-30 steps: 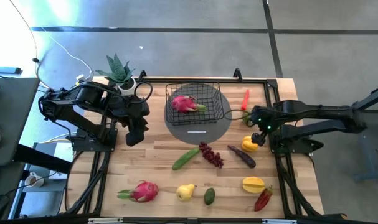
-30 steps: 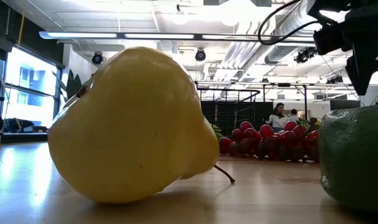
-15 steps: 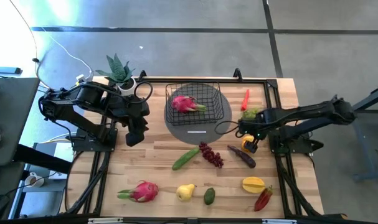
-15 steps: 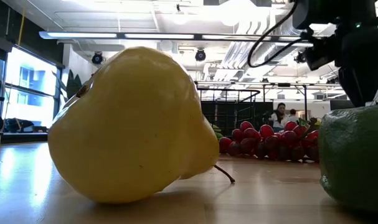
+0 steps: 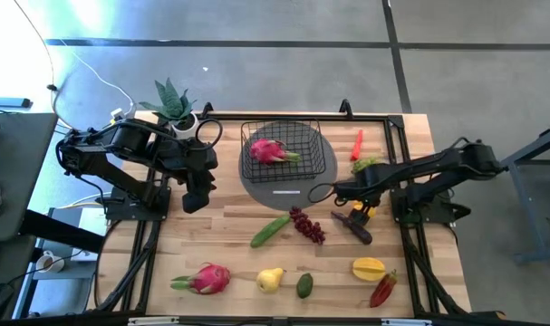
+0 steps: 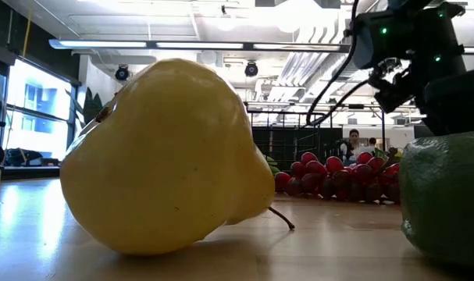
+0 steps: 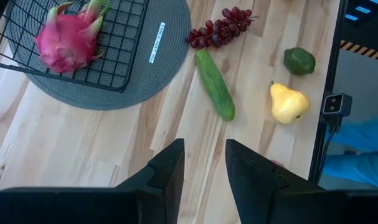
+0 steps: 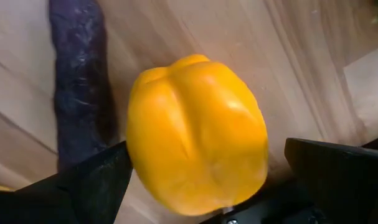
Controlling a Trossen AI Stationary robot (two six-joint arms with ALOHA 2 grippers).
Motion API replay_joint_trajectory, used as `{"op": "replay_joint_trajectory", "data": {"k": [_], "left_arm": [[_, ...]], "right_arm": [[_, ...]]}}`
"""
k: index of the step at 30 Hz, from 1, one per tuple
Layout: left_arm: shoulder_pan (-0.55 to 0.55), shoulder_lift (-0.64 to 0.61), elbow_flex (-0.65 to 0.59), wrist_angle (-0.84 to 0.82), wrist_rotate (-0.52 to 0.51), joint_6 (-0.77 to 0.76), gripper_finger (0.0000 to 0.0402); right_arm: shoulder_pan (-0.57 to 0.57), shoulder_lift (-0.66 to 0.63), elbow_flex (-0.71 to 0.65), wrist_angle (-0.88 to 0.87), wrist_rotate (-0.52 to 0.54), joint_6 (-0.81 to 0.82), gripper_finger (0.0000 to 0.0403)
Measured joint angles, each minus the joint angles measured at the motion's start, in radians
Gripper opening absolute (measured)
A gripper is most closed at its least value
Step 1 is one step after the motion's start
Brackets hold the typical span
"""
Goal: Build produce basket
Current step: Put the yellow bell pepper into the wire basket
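Observation:
The black wire basket [image 5: 284,149] stands on a round grey mat [image 5: 293,186] and holds a pink dragon fruit [image 5: 270,150]. My right gripper [image 8: 206,152] points down over a yellow pepper [image 8: 195,134] that lies on the wood right of the mat. It is open, with one finger [image 8: 95,180] on each side of the pepper. In the high view the gripper [image 5: 354,206] covers most of the pepper [image 5: 362,212]. My left gripper [image 7: 204,168] hangs high over the table's left side, with a narrow gap between its fingers and nothing in it.
A dark purple vegetable [image 8: 80,81] lies right beside the pepper. Also on the table are purple grapes [image 5: 307,225], a cucumber [image 5: 270,230], a starfruit [image 5: 368,268], red chillies [image 5: 381,290], an avocado [image 5: 304,285], a pear [image 5: 271,279], a second dragon fruit [image 5: 202,278] and green grapes [image 5: 365,166]. A potted plant [image 5: 173,104] stands at the far left.
My right gripper has come down and toward the table's left, over the yellow pepper, tipping until it points straight down. It has stayed open. The pepper and my left arm have kept still.

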Motion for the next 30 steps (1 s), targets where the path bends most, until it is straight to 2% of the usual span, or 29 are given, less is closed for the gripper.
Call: {"op": "replay_joint_trajectory", "data": {"k": [4,13,21,30], "left_arm": [[0.000,0.000,0.000,0.000,0.000,0.000,0.0106],[0.000,0.000,0.000,0.000,0.000,0.001,0.0106],[0.000,0.000,0.000,0.000,0.001,0.001,0.0106],[0.000,0.000,0.000,0.000,-0.002,0.001,0.0106]], "right_arm": [[0.000,0.049,0.000,0.000,0.001,0.000,0.0377],[0.030,0.069,0.000,-0.003,0.003,0.010,0.0276],[0.105,0.068,0.087,-0.030,0.011,0.082,0.0274],[0.157,0.068,0.291,-0.112,0.163,0.182,0.0276]]}}
